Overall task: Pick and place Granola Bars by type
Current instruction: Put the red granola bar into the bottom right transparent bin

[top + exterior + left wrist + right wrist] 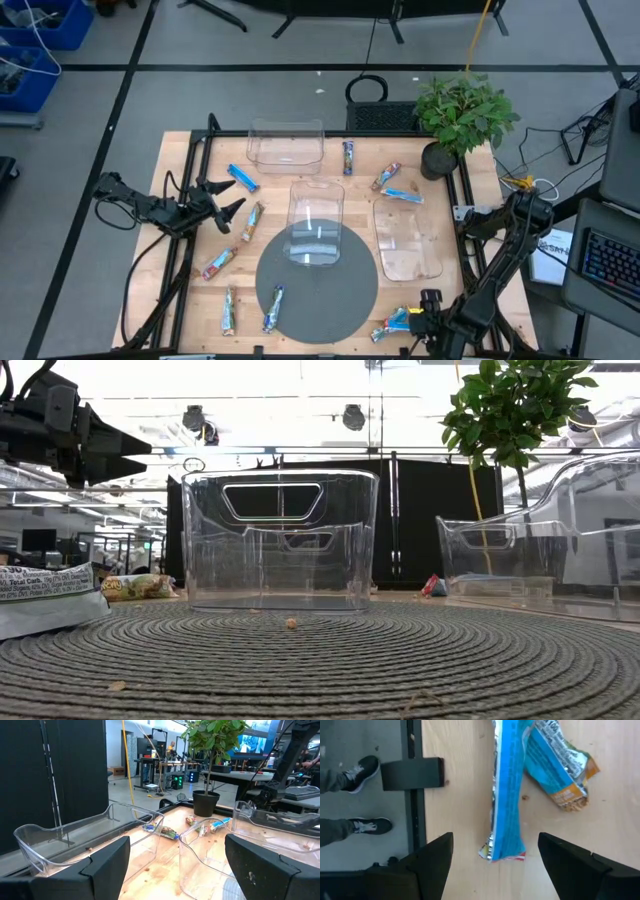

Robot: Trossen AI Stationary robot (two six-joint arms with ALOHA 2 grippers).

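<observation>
Granola bars lie scattered on the wooden table. A bright blue bar point(507, 790) and a tan-and-blue bar point(560, 770) lie flat at the near right corner point(398, 322). My right gripper point(495, 865) hangs open above them, pointing steeply down, with one finger on each side of the blue bar's near end and clear of it. Other bars lie at the far left point(243, 178), the far middle point(348, 155) and the near left point(229, 310). My left gripper point(235, 197) waits open and level at the table's left edge.
Three clear bins stand on the table: one at the far side point(285, 145), one in the middle point(315, 225) on a round grey mat point(300, 300), one to the right point(405, 235). A potted plant point(455, 120) stands far right. A person's shoes point(355, 770) show beyond the near edge.
</observation>
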